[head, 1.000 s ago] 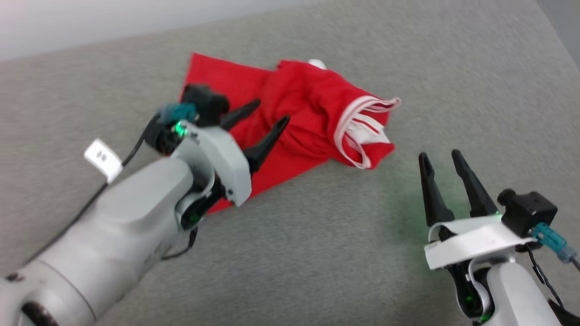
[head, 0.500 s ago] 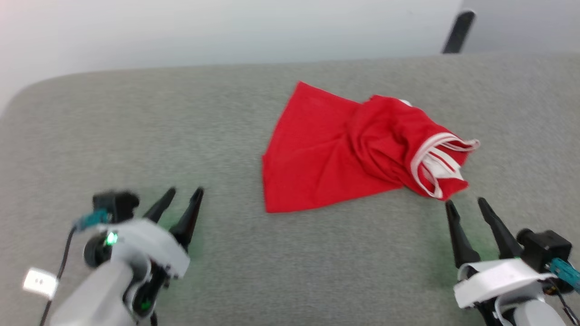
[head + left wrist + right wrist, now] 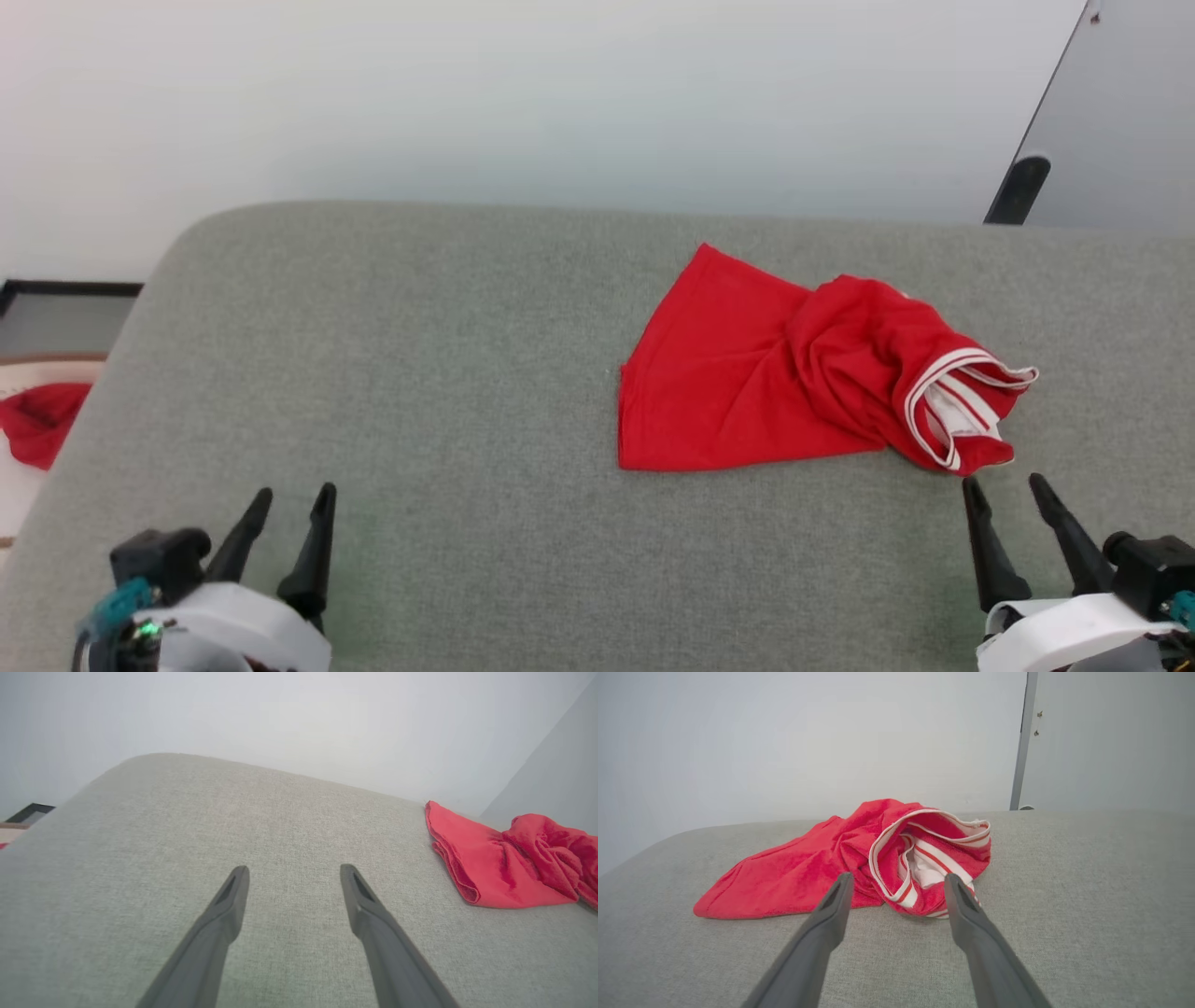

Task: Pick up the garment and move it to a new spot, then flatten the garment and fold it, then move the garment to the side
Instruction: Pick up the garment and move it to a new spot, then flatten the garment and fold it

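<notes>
Left arm (image 3: 233, 635) pulled back off garment (image 3: 747, 392), jaws apart.

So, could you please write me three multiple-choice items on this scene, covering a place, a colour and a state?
1. On the grey cushion, the garment lies: A at the far left edge; B right of centre, by the right tool; C dead centre.
2. Its striped trim is: A blue and yellow; B black and green; C white and red.
3. The left tool and right tool are: A both open and empty; B both shut on cloth; C lifting the garment together.
Answers: 1 B, its bunched end lies just beyond the right tool's fingertips; 2 C, white bands with red lines edge the opening; 3 A, each tool's fingers stand apart with nothing between them.
</notes>
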